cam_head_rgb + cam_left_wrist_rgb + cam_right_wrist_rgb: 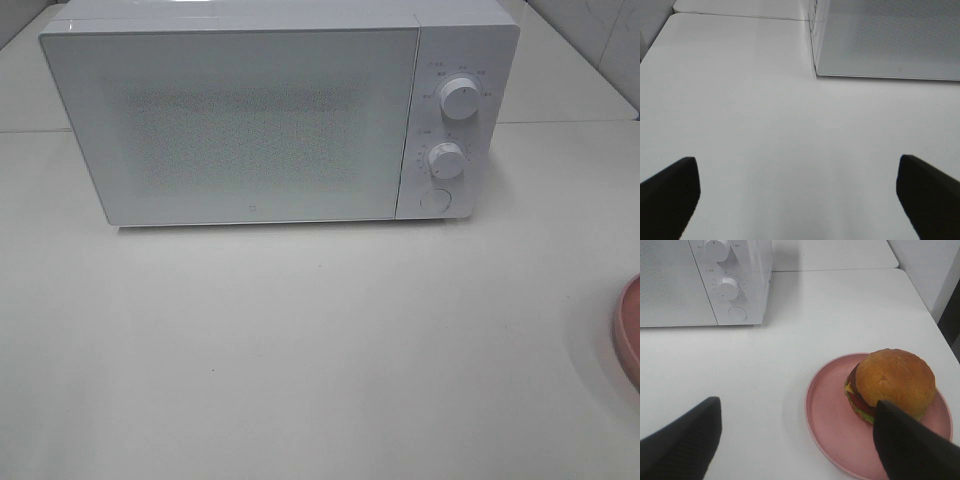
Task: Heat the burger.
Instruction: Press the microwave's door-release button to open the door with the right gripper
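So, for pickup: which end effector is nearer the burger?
Right. The right end effector hangs open beside the burger; the left end effector is over the table by the microwave's other end.

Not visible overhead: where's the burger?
The burger sits on the pink plate, front-right of the microwave; only the right wrist view shows it.

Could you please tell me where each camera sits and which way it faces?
Exterior high: mounted high, looking down at the closed microwave front on the white table, a pink plate edge at right; no robot parts.
Left wrist: on the left arm, looking across the table toward the microwave; the open left tool shows.
Right wrist: on the right arm, looking down at the burger on the plate; the open right tool shows.
Shared: exterior high and right wrist both show the plate.
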### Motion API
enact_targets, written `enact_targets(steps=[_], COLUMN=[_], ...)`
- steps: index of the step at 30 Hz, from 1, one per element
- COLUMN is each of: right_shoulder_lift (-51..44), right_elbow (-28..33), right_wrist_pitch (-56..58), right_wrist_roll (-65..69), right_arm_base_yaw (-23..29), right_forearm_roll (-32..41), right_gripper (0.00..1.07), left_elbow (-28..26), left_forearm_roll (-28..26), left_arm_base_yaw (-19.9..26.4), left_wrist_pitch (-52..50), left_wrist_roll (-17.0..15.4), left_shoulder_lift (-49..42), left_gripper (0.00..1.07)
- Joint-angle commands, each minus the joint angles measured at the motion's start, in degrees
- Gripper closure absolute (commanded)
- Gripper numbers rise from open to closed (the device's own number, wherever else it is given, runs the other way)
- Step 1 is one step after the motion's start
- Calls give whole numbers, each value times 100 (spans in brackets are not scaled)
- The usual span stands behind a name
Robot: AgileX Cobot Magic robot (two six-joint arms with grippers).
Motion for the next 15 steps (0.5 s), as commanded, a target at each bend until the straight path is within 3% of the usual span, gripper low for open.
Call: enact_targets(steps=[1,15], right_shoulder_lift=[-195,-172], right_elbow=[0,-34], right_wrist_pitch=[-74,-109], right_wrist_roll=[11,11], right_arm_base_yaw=[-11,-11], right_forearm_roll=[-6,-17], right_gripper=[32,32], left_elbow=[6,6], left_forearm_roll=[-34,-34], left_arm_base_yaw=[0,0], left_wrist_pitch=[-97,-97], left_wrist_roll=[-6,-6], left_shoulder_lift=[-63,-63], left_gripper=[7,7])
